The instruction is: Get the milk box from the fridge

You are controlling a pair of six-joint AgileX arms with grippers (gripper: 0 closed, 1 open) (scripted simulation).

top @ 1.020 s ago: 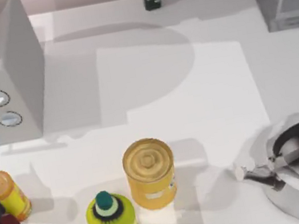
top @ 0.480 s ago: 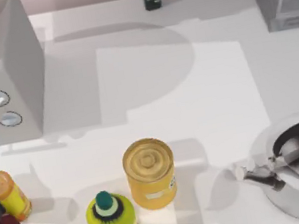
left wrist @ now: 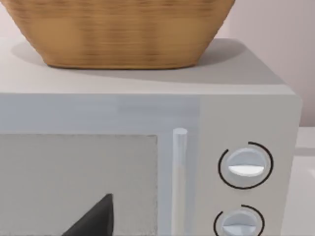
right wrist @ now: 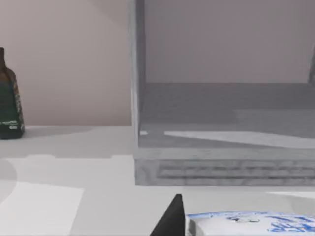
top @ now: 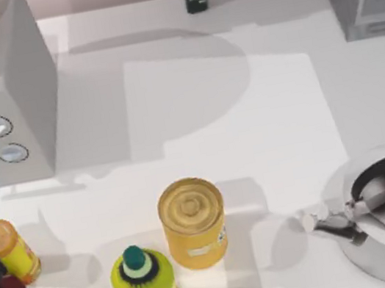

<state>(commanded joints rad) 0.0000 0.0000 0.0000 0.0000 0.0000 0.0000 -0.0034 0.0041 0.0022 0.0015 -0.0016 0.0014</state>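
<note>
— Blue-and-white carton: where does the milk box (right wrist: 251, 225) lie?

— Outside the fridge (right wrist: 221, 167), in front of its open side, right against the dark wedge of my right gripper (right wrist: 172, 221). The two look as if they touch.

— Is the claw clamped on it?

— I cannot tell. Too little of the right gripper is in frame to judge whether it is wide, narrow or holding the carton.

— How much of the carton can you make out?

— A flat white face with blue print, squared at the corner. The rest is cut off by the picture's edge.

— And the fridge?

— Plain grey and boxy, with a ribbed strip along its base and a bare grey floor inside. In the top view it stands at the table's (top: 209, 111) far right corner, partly out of frame. A dark green bottle (right wrist: 9, 98) stands by the back wall, well apart from it.

— The other arm?

— My left gripper (left wrist: 96, 219) is just a dark tip in front of the grey box with two round dials (left wrist: 236, 113). I cannot tell its state either. A woven basket (left wrist: 123, 29) sits on top of that box, its upper part cropped.
</note>
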